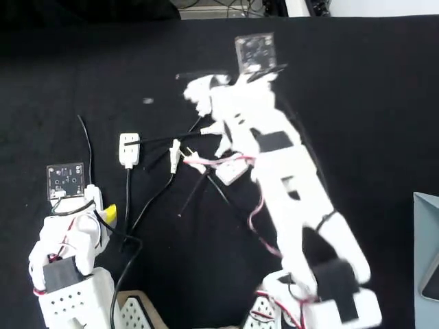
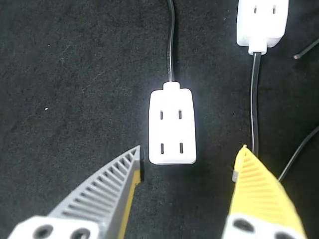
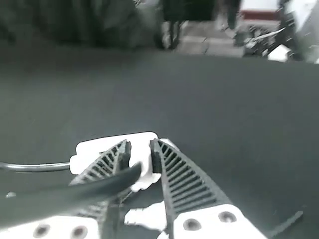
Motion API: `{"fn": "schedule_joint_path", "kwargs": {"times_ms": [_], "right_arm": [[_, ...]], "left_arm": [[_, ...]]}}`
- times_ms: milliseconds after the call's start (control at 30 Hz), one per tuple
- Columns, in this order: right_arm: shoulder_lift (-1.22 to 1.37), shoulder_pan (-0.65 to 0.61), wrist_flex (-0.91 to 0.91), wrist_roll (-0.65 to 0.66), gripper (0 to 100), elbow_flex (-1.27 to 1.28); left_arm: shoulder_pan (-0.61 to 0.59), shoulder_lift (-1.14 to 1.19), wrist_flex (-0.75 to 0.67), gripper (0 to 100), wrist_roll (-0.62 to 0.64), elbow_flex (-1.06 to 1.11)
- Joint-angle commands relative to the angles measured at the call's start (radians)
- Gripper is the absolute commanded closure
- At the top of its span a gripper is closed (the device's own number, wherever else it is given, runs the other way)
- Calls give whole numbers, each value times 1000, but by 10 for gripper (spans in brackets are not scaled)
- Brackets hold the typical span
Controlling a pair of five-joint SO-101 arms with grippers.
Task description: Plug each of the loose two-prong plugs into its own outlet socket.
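On the surface (image 1: pixel 357 103) under my released left pincer (image 2: pixel 190 149) sits a socket block (image 2: pixel 172 127); my right pincer (image 3: pixel 139 149) clenches a white corded piece (image 3: pixel 99 147), likely light and stiff, best held across its sides.

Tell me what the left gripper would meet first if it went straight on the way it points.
Probably the white outlet socket, lying just ahead in line with the gap between the open fingers of the left gripper; depth is unclear.

Overhead view, two close wrist views
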Motion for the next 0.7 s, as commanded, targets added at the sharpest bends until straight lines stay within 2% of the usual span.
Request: {"fn": "schedule_joint_path", "kwargs": {"times_ms": [0, 233, 400, 533, 667], "right_arm": [[79, 84, -83, -12, 987, -127], [294, 210, -115, -18, 987, -295], [409, 282, -103, -144, 987, -387], [461, 287, 29, -150, 982, -473], [473, 276, 218, -153, 892, -576]], "left_arm": [[-7, -6, -17, 704, 2, -5], [-7, -6, -17, 704, 2, -4], [-7, -6, -17, 702, 2, -4], [-7, -6, -17, 701, 2, -4], [-7, -6, -17, 701, 2, -4]]}}
